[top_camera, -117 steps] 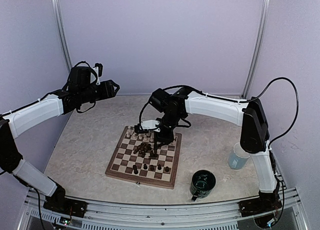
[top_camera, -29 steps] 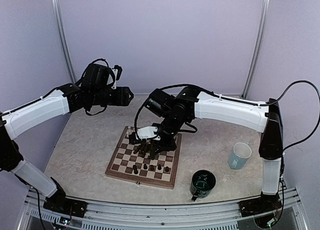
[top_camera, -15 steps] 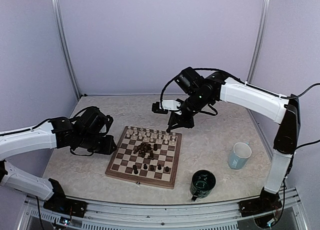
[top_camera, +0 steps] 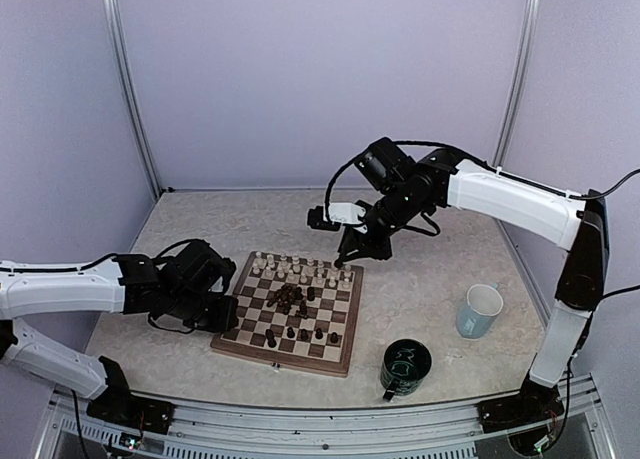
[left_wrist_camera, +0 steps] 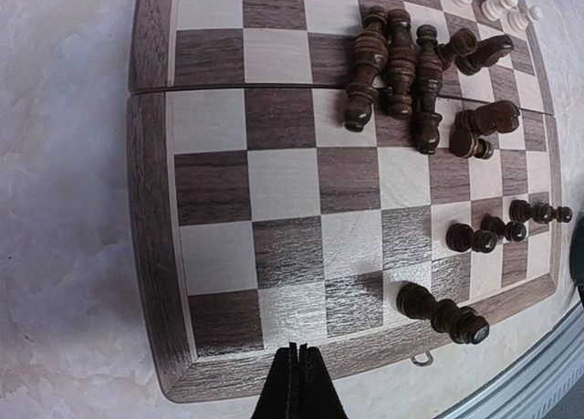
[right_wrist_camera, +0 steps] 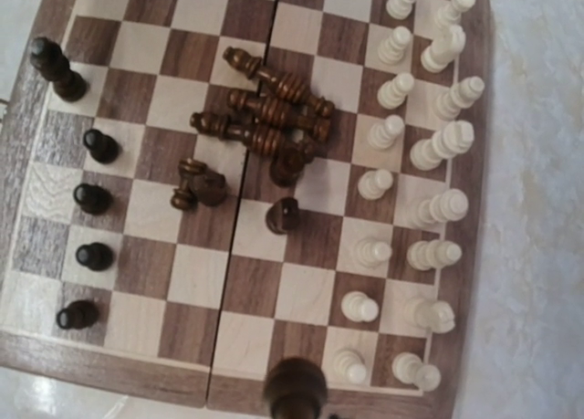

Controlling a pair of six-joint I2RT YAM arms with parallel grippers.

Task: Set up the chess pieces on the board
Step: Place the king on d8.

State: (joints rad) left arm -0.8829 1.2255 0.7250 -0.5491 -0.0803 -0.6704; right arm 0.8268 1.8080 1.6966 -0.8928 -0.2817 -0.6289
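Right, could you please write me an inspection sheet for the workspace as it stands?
Surface: pale marbled table, no spills seen.
Job's things: board lies flat; white pieces stand in two rows along one edge; dark pieces mostly lie heaped mid-board, with a few upright along the opposite edge.
Clutter: pale mug and dark green mug, both right of the board.
Grippers: left gripper shut and empty over the board's left border; right gripper shut on a dark piece above the board's far edge.
Cables: black cables loop off the arms, none lying on the board.
Surroundings: lilac walls, metal posts.
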